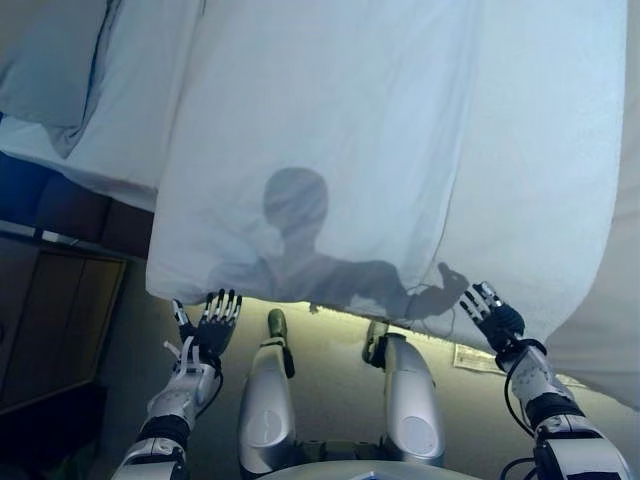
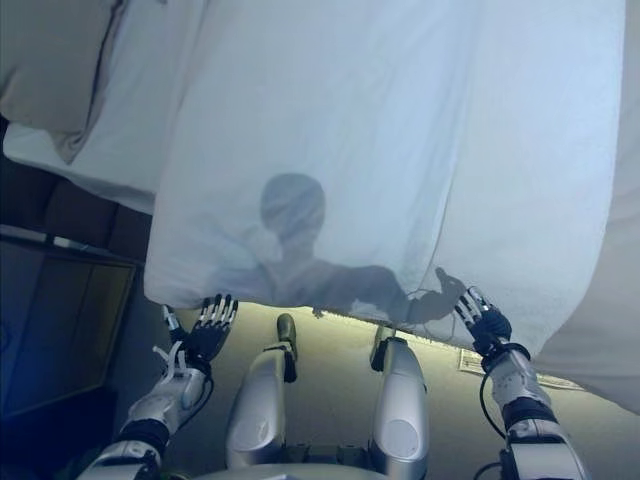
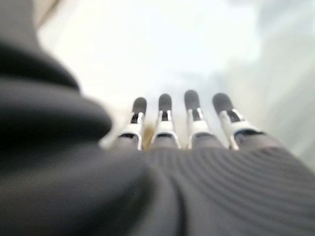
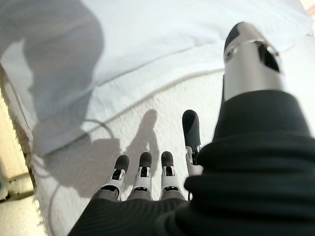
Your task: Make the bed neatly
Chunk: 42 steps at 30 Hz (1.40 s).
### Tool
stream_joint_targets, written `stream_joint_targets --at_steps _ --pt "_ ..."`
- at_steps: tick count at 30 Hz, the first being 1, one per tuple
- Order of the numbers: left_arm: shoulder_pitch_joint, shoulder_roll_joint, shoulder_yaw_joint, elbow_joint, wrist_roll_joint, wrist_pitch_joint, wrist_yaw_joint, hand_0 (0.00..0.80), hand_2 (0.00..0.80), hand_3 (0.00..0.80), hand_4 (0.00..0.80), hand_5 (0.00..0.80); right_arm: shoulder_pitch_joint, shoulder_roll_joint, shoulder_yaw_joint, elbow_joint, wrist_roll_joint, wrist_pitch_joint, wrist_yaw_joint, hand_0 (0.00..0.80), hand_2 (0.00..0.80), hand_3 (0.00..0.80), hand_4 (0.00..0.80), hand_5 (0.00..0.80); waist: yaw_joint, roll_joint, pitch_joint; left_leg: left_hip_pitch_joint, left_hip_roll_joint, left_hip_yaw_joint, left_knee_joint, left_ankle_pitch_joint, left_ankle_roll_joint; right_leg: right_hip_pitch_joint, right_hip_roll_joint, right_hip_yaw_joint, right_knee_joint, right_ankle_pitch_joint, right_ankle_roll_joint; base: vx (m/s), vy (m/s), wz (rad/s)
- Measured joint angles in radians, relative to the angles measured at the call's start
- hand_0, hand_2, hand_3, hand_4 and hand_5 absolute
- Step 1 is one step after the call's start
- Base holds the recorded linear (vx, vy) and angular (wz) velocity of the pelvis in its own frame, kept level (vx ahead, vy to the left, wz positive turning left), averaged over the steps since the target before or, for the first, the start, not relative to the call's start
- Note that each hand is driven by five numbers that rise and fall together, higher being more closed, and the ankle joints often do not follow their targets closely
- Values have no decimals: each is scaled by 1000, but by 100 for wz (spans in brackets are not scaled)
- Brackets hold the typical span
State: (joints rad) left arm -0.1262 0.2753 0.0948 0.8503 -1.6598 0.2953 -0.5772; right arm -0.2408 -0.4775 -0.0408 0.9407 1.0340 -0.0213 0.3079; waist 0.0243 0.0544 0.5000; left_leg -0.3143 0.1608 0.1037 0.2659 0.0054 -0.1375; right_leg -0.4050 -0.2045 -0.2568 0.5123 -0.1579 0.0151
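The bed (image 1: pixel 90 150) fills your view from nine to three o'clock. Its white duvet (image 1: pixel 400 150) drapes over the near edge, hem running left to right just beyond both hands at twelve o'clock. Left hand (image 1: pixel 212 325), at seven o'clock, has its fingers (image 3: pixel 165 105) straight and spread, holding nothing. Right hand (image 1: pixel 492 312), at five o'clock, likewise open, lies farther from the hem; likely lead with the left.
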Motion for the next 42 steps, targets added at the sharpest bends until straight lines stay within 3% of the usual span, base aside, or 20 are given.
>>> stream_joint_targets --at_steps 5,10,19,26,32,42 --pt "50 -8 -8 -50 69 30 -263 0 0 0 0 0 30 2 -15 4 1 -16 -8 0 0 0 0 0 24 12 -7 36 -11 -3 -35 8 5 43 -4 -9 -40 11 13 48 -12 6" --pt "41 -7 -9 -123 87 -6 -359 0 0 0 0 0 30 3 -26 8 7 -21 -14 0 0 0 0 0 35 12 -9 47 -21 -10 -45 11 11 65 -9 -17 -60 18 22 25 -9 5" --pt "-76 36 -26 -139 97 -55 -335 0 0 0 0 0 30 1 -26 14 10 -23 -11 0 0 0 0 0 34 4 -10 28 -21 -4 -40 9 16 42 -6 -9 -61 27 21 15 46 -3" --pt "-192 76 -26 -148 96 -87 -258 0 0 0 0 0 16 0 -25 26 10 -22 -8 0 0 0 0 0 12 -51 -2 -42 -16 5 -15 9 17 -34 9 20 -62 51 17 -18 42 -11" --pt "-284 125 -26 -110 96 -91 -208 0 0 0 0 0 -23 -4 -23 21 10 -21 -15 0 0 0 0 0 -22 -84 12 -138 -6 8 60 -15 25 -112 23 53 -57 74 17 -23 85 -10" --pt "-401 143 -33 -65 42 -159 -143 0 0 0 0 0 -88 -26 -22 23 18 -18 -35 0 0 0 0 0 -72 -99 17 -382 0 25 253 -77 58 -331 24 126 14 108 30 -49 133 -13"
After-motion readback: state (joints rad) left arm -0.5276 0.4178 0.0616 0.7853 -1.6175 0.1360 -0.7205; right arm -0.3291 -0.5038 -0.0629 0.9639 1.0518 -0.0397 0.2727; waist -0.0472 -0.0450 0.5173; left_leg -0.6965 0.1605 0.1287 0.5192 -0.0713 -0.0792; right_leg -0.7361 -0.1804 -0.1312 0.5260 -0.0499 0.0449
